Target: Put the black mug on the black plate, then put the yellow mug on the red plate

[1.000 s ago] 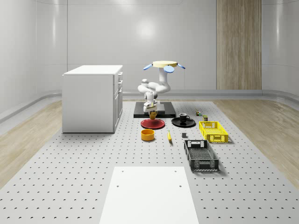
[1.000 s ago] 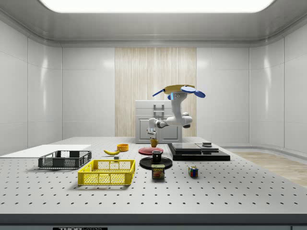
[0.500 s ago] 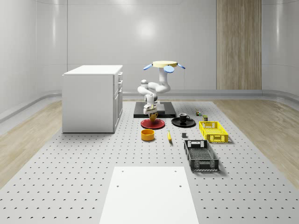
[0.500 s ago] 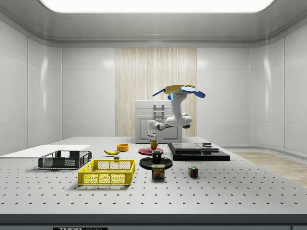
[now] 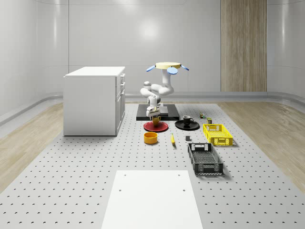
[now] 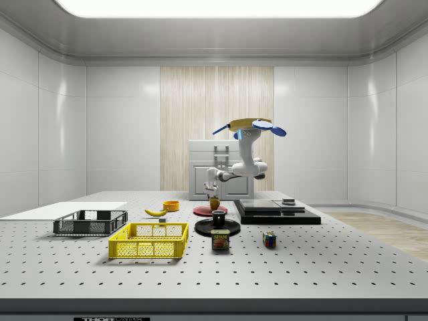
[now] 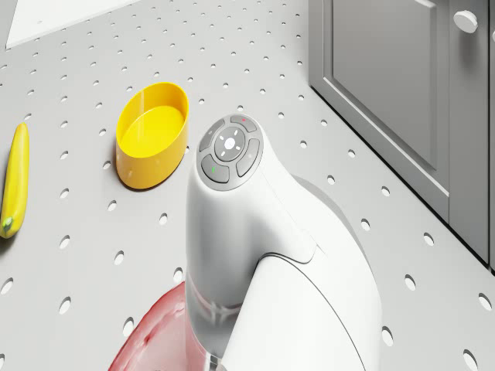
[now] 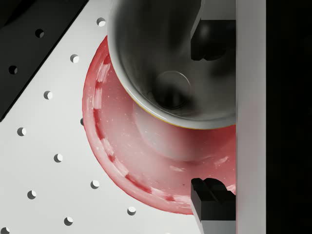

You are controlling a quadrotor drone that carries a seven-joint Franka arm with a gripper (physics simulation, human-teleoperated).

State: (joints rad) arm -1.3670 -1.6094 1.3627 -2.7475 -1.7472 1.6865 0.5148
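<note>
Yellow mug (image 5: 156,119) stands between the gripper's open fingers, on the red plate (image 5: 156,126), on the perforated grey table (image 5: 71,181). Seen through the wrist camera, the mug (image 8: 170,63) opens toward the lens with its grey inside showing, and the plate (image 8: 146,161) lies directly beneath it. One dark fingertip (image 8: 209,34) sits inside the mug's mouth and the other (image 8: 209,195) is outside the wall, with a gap between it and the mug, so the jaws do not press on the wall. From the side, the mug (image 6: 215,203) is on the plate (image 6: 210,210). The black mug (image 5: 187,119) stands on the black plate (image 5: 187,125), beside the red plate toward the whole-scene view's right. The robot stands on a flat black slab (image 5: 167,112) behind both plates, its white arm (image 5: 155,91) reaching down and forward. A yellow bowl (image 7: 153,135) and a banana (image 7: 14,179) lie near the red plate.
</note>
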